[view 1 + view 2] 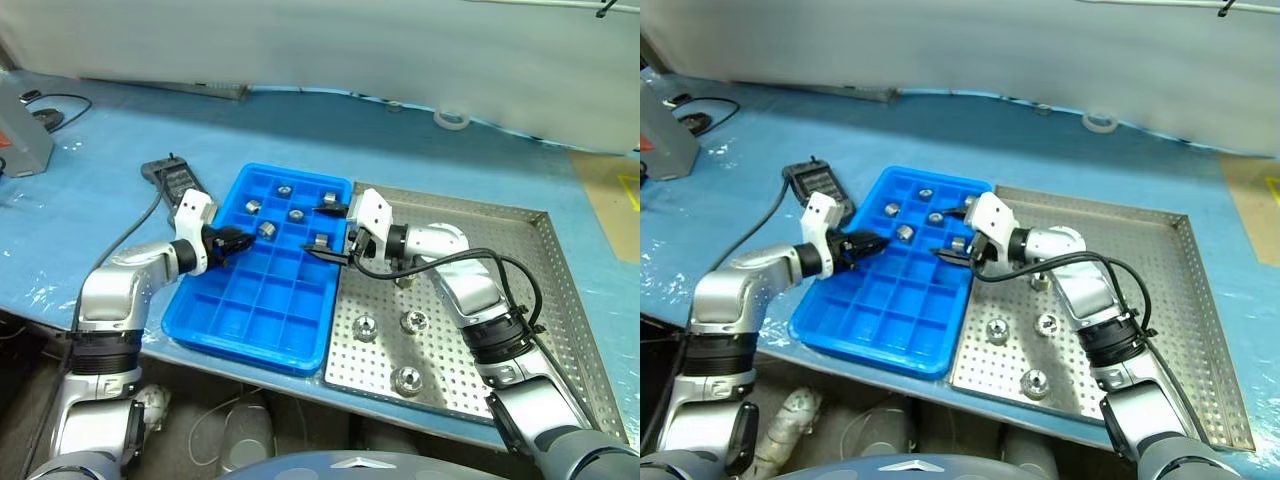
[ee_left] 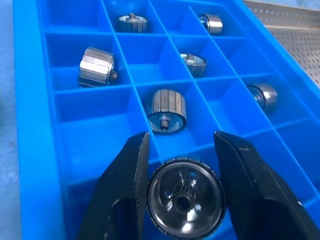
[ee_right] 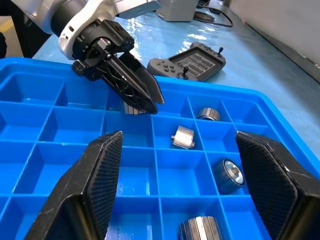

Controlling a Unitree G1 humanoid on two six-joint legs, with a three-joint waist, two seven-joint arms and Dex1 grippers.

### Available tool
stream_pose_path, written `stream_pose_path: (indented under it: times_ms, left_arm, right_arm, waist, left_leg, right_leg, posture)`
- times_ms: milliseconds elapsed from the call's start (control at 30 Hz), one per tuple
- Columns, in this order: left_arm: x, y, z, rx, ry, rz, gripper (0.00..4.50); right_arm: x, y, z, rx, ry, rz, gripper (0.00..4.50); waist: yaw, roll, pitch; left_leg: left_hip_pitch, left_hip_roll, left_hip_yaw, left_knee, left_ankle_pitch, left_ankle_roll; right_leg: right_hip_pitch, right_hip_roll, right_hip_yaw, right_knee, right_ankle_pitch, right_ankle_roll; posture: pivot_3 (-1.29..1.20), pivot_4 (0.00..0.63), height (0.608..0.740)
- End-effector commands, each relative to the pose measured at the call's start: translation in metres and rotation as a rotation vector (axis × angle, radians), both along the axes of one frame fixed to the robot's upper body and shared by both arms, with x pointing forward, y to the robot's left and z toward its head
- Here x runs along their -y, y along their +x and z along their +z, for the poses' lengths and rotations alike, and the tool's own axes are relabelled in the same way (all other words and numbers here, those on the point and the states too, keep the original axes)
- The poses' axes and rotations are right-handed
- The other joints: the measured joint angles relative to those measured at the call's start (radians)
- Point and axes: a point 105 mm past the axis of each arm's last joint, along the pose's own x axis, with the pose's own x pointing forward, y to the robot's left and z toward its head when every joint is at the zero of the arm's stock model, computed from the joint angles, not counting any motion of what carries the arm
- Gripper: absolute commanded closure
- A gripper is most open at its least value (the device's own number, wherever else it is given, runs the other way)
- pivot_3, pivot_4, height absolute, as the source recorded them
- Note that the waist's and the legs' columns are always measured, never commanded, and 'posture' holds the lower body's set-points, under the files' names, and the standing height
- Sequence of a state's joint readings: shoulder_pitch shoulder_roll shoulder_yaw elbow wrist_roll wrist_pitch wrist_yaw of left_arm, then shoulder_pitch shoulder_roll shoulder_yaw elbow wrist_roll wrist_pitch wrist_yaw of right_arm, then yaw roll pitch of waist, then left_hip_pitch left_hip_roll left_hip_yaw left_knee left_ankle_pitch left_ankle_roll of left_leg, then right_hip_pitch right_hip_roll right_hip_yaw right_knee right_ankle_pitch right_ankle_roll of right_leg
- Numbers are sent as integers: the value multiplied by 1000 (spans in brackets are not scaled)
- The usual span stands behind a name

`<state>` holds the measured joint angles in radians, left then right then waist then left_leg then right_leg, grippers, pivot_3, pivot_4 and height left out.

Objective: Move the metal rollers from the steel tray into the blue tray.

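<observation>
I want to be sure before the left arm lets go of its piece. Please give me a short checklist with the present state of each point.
1. Left gripper shut on a round shiny metal roller: ok.
2. Roller over the bright blue plastic compartment tray: ok.
3. Compartment directly beneath free: cannot tell.
4. Right gripper open and holding nothing: ok.
5. Grippers apart: ok.
6. Silver perforated steel tray emptied: not ok, rollers remain.

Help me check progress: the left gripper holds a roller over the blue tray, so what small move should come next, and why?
Probably lower the left gripper slightly and open it. It is shut on a roller above an empty compartment of the blue tray, next to cells already filled. The right gripper hangs open and empty over the tray's far side, and four rollers wait on the steel tray.
</observation>
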<state>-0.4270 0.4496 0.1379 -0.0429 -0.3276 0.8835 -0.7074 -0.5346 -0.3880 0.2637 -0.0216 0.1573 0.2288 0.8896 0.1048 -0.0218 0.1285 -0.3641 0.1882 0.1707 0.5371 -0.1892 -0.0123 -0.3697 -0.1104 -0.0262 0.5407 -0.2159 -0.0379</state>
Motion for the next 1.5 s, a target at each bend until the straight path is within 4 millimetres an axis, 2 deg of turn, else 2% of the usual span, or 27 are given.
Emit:
stream_pose_path:
  times_ms: [33,200,433,533,600,700,833,1033,1133,1233,1500]
  left_arm:
    - [-12,5,1,13,43,38,2512]
    - [-22,2,3,6,44,41,2512]
    - [-21,-1,-2,-16,71,16,2512]
    - [-24,2,-1,-10,88,27,1990]
    - [-25,3,-1,-11,101,28,1390]
    - [-20,5,3,4,91,10,1390]
    - [-5,3,19,28,42,-79,1390]
    - [-8,7,19,29,61,-88,1390]
    - [-15,8,17,30,78,-74,835]
    - [-19,1,17,22,84,-106,23]
    - [-39,-5,9,-13,146,-78,23]
  right_arm:
    - [5,1,15,59,13,-11,742]
    - [8,1,16,53,35,-38,742]
    - [9,5,11,64,21,-64,742]
    - [10,6,10,68,22,-73,742]
    - [10,7,9,68,23,-75,742]
    - [12,7,7,72,16,-89,742]
    - [16,7,6,75,16,-113,742]
    - [21,7,6,79,20,-140,742]
    - [22,5,4,77,20,-146,742]
    - [22,5,4,79,22,-154,742]
    - [20,5,1,74,25,-158,742]
  waist:
    - [-1,0,0]
    - [-8,0,0]
    - [-6,0,0]
    - [-8,0,0]
    - [-9,0,0]
    - [-12,0,0]
    - [-9,-1,0]
    - [-11,-1,0]
    - [-13,-1,0]
    - [-13,-1,0]
    - [-27,-1,0]
  left_leg:
    - [0,0,0,-1,1,-1]
    - [3,1,0,-3,2,-3]
    - [6,1,0,-8,4,-6]
    - [5,1,0,-8,4,-6]
    - [6,1,0,-8,4,-6]
    - [7,2,0,-9,5,-8]
    - [7,2,1,-10,5,-8]
    - [7,1,1,-10,5,-8]
    - [7,1,1,-10,5,-8]
    - [7,1,1,-10,5,-8]
    - [9,2,1,-10,5,-8]
  right_leg:
    - [0,1,0,0,0,0]
    - [0,2,0,1,0,0]
    - [0,2,0,1,0,1]
    - [0,2,0,0,0,1]
    - [0,2,0,0,0,1]
    - [0,3,1,1,0,1]
    - [0,3,1,1,0,1]
    - [0,3,1,0,0,1]
    - [0,3,1,0,0,1]
    - [0,3,1,0,0,1]
    - [1,3,1,1,0,1]
  posture:
    - [152,150,740]
    - [140,150,740]
    - [134,150,740]
    - [131,150,740]
    - [127,150,740]
    - [120,150,740]
    - [91,150,740]
    - [61,150,740]
    - [61,150,740]
    - [54,150,740]
    - [59,150,740]
